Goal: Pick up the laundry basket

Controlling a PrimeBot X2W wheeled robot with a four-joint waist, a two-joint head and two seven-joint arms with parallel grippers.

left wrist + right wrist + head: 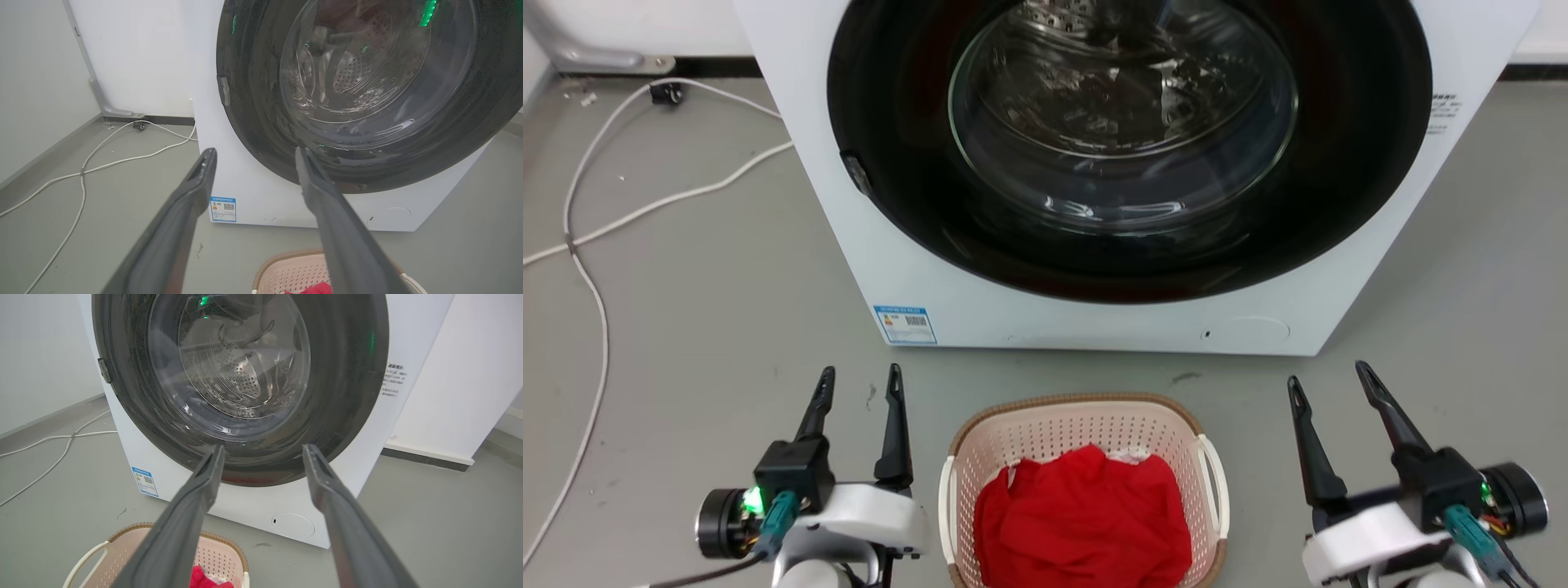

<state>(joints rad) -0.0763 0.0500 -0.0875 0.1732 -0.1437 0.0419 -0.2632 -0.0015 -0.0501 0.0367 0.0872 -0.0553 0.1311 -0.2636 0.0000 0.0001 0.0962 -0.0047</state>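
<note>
Your laundry basket [1062,433] sits on the grey floor [711,327] at bottom centre of the head view, just in front of the washing machine [980,302] and apart from it. It's rounded-rectangular, pale pink-beige plastic, walls punched with small holes, brown woven-look rim, white loop handles [1213,474] on both sides. Crumpled red cloth [1086,514] lies inside, with a bit of white fabric behind it. Your left gripper [860,371] hangs just beside the basket's left side; your right gripper [1328,374] is off to its right, a little further out. Neither touches it. Both have long dark tapered fingers spread apart, empty. The machine is a smooth white box with a big round dark door, domed clear glass [1123,122] and a perforated metal drum behind it. There's a blue label [905,324] at its lower left corner. A white cable [596,302] snakes over the floor at left.
</note>
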